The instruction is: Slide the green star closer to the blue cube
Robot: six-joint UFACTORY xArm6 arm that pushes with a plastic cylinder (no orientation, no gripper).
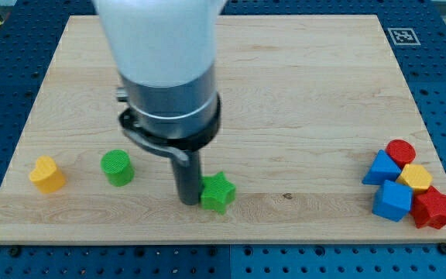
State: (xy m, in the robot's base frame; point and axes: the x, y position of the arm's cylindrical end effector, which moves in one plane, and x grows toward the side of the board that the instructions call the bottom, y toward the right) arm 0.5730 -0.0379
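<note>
The green star (218, 192) lies on the wooden board (285, 93) near the view's bottom, a little left of the middle. My tip (188, 201) stands right against the star's left side. The blue cube (392, 201) sits far to the view's right, near the board's bottom right corner, inside a cluster of blocks. A wide stretch of board separates the star from the cube.
Around the blue cube are a blue triangular block (381, 168), a red cylinder (400, 152), a yellow block (417, 177) and a red star (433, 208). A green cylinder (118, 167) and a yellow block (47, 174) lie to the view's left of my tip.
</note>
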